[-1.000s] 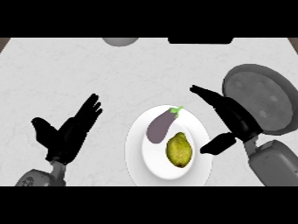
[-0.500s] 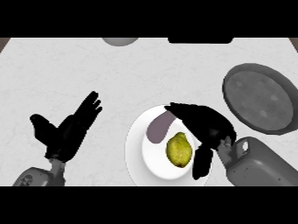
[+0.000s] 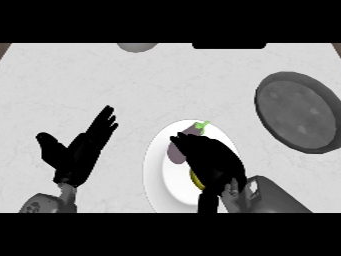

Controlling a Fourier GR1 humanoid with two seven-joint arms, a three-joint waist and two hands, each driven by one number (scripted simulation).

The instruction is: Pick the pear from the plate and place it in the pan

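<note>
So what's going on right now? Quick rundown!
Right hand down over pear on plate, fingers curled. Left hand open, resting. Eggplant beside pear. Pan waiting at right.

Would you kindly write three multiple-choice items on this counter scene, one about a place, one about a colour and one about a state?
1. Where is the pan relative to the plate?
A. To its right and farther from the robot
B. To its left
C. Under it

2. What colour is the plate?
A. Blue
B. White
C. Red

3. What is the right hand doing?
A. Resting open at the counter's left edge
B. Lying inside the pan
C. Lying over the plate, covering most of the pear

Answers:
1. A: the pan sits toward the upper right of the view, apart from the plate.
2. B: its bare rim shows white round the fruit.
3. C: only a yellow sliver of the pear shows below the hand, with the eggplant beside it; the left hand rests open at the left.
</note>
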